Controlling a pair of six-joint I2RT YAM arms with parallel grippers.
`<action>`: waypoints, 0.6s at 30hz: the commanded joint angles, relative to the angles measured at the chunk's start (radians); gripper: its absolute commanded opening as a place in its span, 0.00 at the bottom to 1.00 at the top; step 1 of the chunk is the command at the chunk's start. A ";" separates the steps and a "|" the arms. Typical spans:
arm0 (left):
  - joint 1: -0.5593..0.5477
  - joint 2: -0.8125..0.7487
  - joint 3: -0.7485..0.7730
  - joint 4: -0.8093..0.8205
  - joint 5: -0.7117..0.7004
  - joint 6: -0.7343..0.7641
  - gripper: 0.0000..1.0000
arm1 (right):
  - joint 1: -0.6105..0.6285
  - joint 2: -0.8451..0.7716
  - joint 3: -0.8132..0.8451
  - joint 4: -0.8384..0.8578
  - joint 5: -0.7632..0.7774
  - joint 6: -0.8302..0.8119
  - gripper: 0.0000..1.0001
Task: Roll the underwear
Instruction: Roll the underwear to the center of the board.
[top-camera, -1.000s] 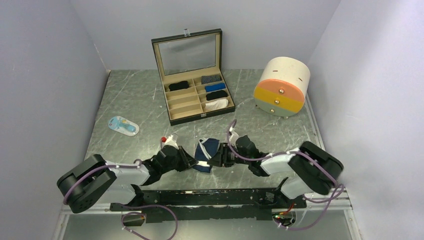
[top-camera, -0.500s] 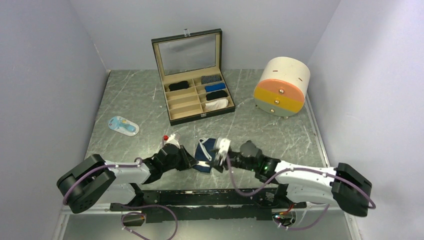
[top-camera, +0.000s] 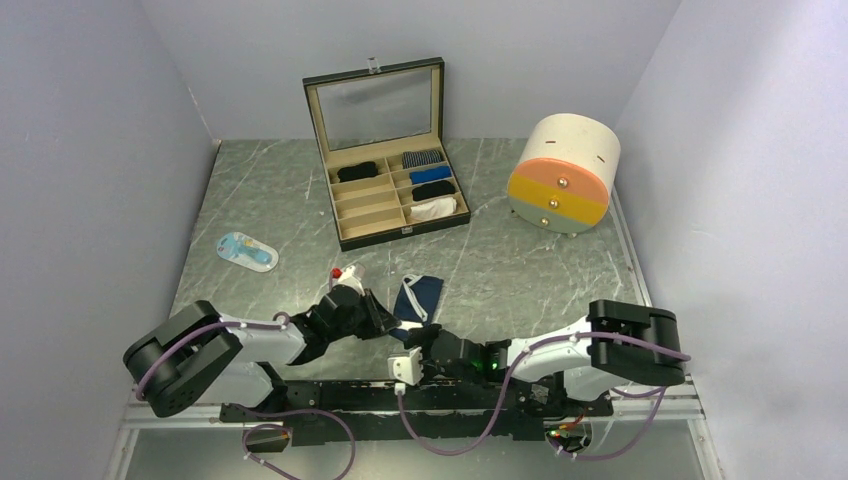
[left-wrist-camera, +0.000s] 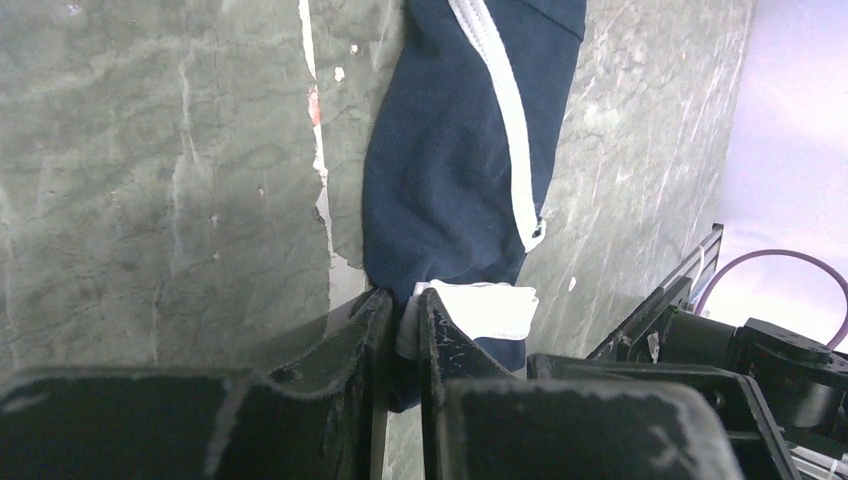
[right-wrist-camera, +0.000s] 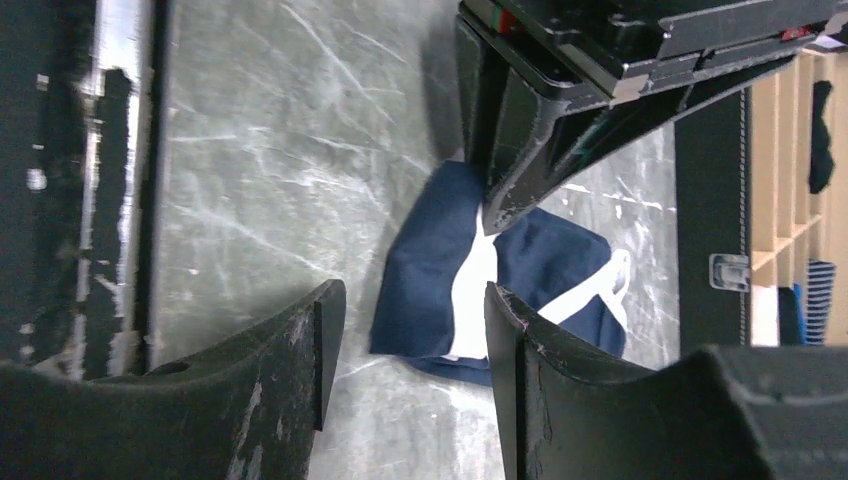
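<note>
Two grippers are pictured low over the marble table (top-camera: 530, 265); the navy underwear (top-camera: 420, 295), trimmed in white, is seen lying on it near the front edge, between them. The left gripper (left-wrist-camera: 403, 306) is clamped on the garment's white band; the right gripper (right-wrist-camera: 412, 295) is held with jaws apart, empty, just beside the cloth.
</note>
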 joint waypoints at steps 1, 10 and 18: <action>-0.004 0.070 -0.087 -0.256 -0.022 0.062 0.12 | 0.005 0.048 0.021 0.115 0.097 -0.069 0.57; -0.002 0.046 -0.071 -0.291 -0.022 0.078 0.12 | -0.013 0.110 0.012 0.080 0.112 -0.059 0.49; -0.002 0.046 -0.055 -0.309 -0.014 0.093 0.12 | -0.064 0.146 0.055 0.009 0.095 -0.008 0.22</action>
